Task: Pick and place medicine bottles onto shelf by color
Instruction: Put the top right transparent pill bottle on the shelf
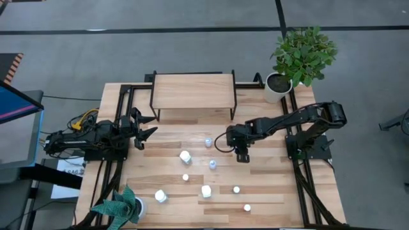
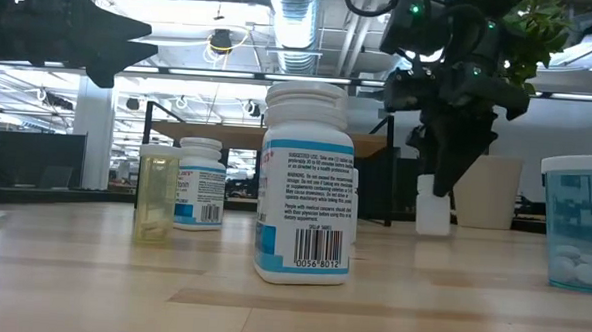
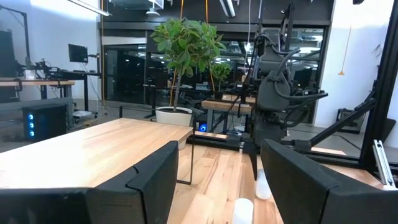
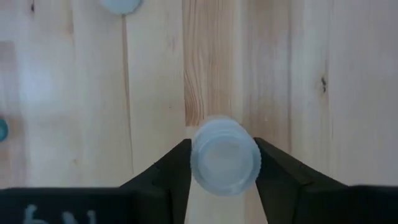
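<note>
One pale-capped bottle [image 4: 224,155] stood between the right gripper's [image 4: 224,163] jaws, its ribbed cap facing straight up at the wrist camera and its long axis upright, in line with the downward-pointing gripper. The two dark fingers [image 4: 163,176] sat just beside the cap on either side, touching it or nearly so; whether they had clamped fully could not be told, and the low view left it unclear whether the bottle's base met the tabletop [image 1: 275,191]. In the high view the right gripper [image 1: 242,152] hung over the middle of the tabletop, and the shelf [image 1: 192,91] lay beyond the jaws toward the far edge, its wooden top bare. In my judgement the coming move turned on that offset: the bottle had to rise above the shelf top and travel from the jaws toward the far side.

The left gripper [image 1: 144,132] waited at the near left corner of the shelf with its jaws spread wide and nothing between them; its wrist view looked level along the shelf top [image 3: 93,152]. Though it sat closer to the shelf, the right arm was the one nearer the loose bottles. Those, among them a larger white bottle [image 1: 185,156] and a small one [image 1: 212,164], stood scattered on the near side of the right jaws
</note>
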You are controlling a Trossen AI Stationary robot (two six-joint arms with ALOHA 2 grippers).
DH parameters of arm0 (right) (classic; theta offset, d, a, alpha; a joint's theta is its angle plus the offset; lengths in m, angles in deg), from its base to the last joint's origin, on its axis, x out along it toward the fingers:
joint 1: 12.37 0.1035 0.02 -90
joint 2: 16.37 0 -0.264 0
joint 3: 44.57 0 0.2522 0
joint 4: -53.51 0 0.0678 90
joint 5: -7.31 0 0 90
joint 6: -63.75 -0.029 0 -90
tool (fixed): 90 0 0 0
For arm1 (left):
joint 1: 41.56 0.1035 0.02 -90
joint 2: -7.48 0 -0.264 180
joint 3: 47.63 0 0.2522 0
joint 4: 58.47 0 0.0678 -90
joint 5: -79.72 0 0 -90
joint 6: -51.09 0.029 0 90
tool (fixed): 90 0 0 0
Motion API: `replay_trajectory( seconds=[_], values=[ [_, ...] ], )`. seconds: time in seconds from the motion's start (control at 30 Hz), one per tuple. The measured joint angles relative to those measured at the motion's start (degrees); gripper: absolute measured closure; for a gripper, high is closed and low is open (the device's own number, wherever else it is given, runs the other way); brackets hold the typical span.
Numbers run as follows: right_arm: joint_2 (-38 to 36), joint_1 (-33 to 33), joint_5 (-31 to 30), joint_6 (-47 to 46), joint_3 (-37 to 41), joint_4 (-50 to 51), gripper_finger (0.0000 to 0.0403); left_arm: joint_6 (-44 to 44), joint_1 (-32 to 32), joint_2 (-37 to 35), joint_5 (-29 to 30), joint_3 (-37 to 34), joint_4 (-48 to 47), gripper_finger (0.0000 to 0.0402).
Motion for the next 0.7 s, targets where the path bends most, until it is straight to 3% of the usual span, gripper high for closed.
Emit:
replay_trajectory(
  seconds=[0.2, 0.33, 0.57, 0.7],
  values=[
    [-0.02, -0.02, -0.18, 0.27, -0.02, -0.22, 0.0253, -0.01, 0.00, 0.01, 0.00, 0.00, 0.02, 0.0184],
    [0.00, -0.85, -3.87, 2.41, -2.95, 0.22, 0.0251, 0.01, -0.02, 0.01, 0.00, 0.00, 0.02, 0.0184],
    [0.00, -4.71, -5.54, 13.50, -16.32, 1.84, 0.0255, -0.06, -0.01, -0.01, 0.00, 0.00, 0.02, 0.0184],
    [0.60, -8.05, -14.08, 17.43, -25.16, -0.33, 0.0255, -0.08, -0.02, 0.00, 0.00, 0.00, 0.02, 0.0184]
  ],
)
